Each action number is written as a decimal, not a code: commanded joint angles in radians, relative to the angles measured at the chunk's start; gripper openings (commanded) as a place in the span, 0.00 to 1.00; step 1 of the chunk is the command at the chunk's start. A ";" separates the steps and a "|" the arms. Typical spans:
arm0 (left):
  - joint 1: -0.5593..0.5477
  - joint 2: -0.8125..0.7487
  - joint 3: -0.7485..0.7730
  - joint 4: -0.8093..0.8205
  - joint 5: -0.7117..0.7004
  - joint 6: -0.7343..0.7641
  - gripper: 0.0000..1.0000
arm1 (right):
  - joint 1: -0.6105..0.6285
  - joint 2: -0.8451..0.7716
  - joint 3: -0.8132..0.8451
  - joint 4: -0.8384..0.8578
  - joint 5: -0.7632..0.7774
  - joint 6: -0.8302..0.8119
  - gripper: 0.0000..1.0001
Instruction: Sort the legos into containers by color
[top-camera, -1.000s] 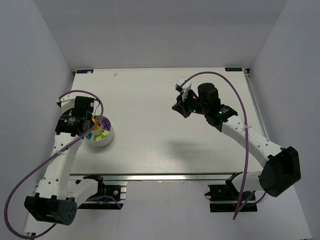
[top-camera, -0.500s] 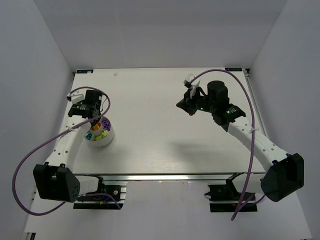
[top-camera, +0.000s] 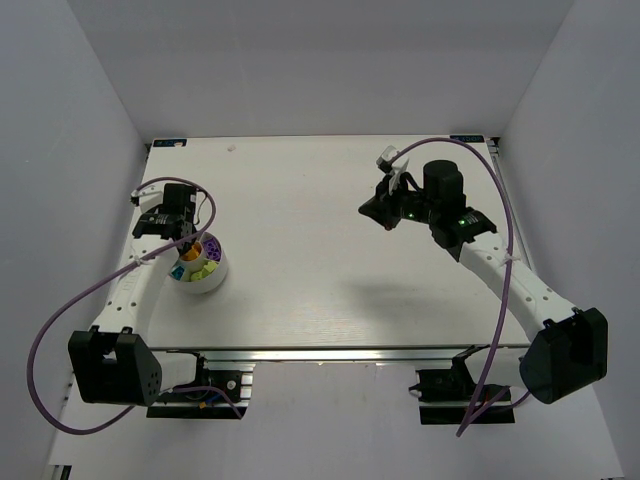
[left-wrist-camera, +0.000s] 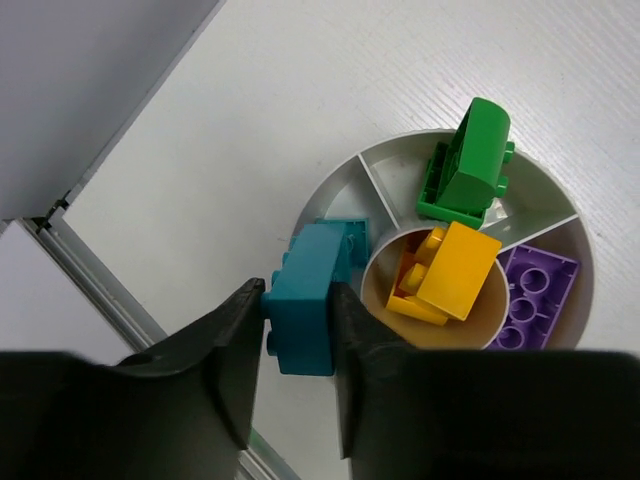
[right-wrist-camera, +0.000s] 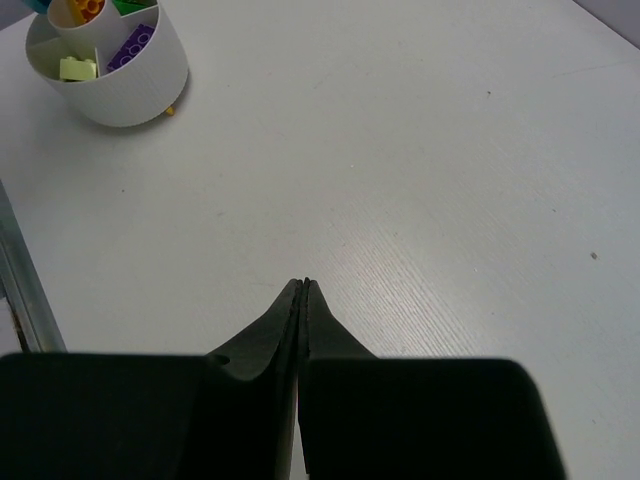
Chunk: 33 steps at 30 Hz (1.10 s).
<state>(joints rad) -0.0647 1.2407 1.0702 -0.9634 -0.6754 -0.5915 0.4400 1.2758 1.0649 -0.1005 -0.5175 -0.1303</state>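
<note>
Your left gripper (left-wrist-camera: 298, 302) has its fingers clamped on a cyan lego (left-wrist-camera: 306, 322), held over the rim of the white bowl (left-wrist-camera: 395, 178) near the table's (right-wrist-camera: 400, 150) left edge. Your right gripper (right-wrist-camera: 303, 285) has its fingers pressed together, empty, just right of the table's middle.

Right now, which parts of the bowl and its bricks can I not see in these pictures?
- Left wrist view: the left gripper and the teal brick it holds hide the near part of the white bowl.
- Right wrist view: the picture's top edge cuts off the bowl's far side.
- Top view: the bricks inside the bowl are too small to count.
</note>
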 joint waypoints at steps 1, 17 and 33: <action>0.020 -0.007 -0.006 0.031 0.019 0.010 0.41 | -0.017 -0.026 -0.003 0.044 -0.038 0.018 0.00; 0.028 -0.182 0.045 0.072 0.201 0.083 0.41 | -0.047 0.002 0.007 0.022 -0.124 0.015 0.49; 0.019 -0.492 -0.292 0.676 1.499 0.272 0.98 | -0.144 -0.078 -0.020 0.019 0.151 0.095 0.89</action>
<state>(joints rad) -0.0479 0.7811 0.7952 -0.3706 0.6357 -0.3450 0.3096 1.2606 1.0622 -0.0998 -0.4767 -0.0334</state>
